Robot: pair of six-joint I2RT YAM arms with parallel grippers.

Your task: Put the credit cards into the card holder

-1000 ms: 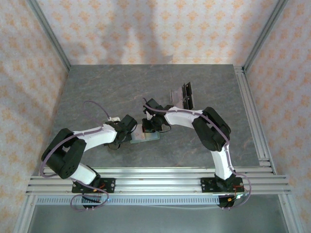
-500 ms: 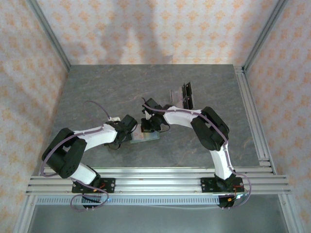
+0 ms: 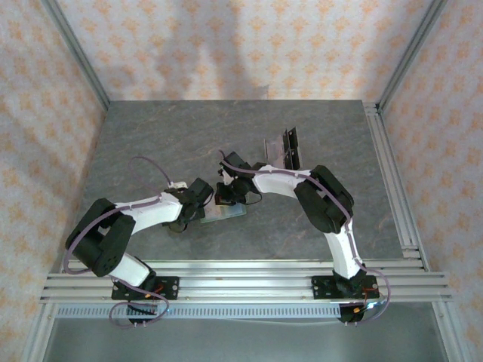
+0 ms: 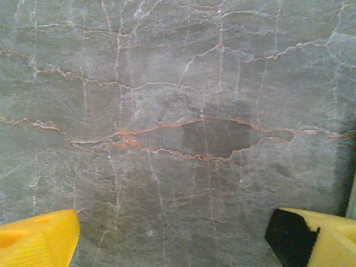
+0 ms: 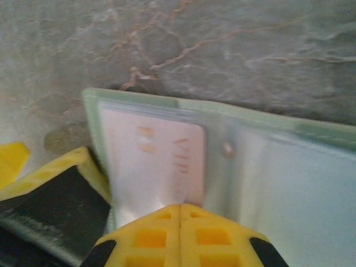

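The card holder (image 3: 226,214) lies open on the table's middle, sage-green rim (image 5: 167,103) and pale inside. A pinkish credit card (image 5: 156,161) marked VIP sits under its clear pocket. My right gripper (image 5: 181,210) is shut, its joined tips pressing at that card's near edge; the card lies flat, not between the fingers. My left gripper (image 4: 175,245) is open over bare table right beside the holder's left edge, one finger (image 5: 55,203) touching or nearly touching that edge. A black upright box or stand, with a pale greyish-pink panel beside it, sits further back to the right.
The grey marbled table (image 3: 151,143) has metal rails along the right side (image 3: 392,181) and the near edge (image 3: 249,279). Patterned walls enclose the back and both sides.
My right gripper has edged a little to the left over the card holder, and the holder has shifted slightly with it. The left arm has barely moved.
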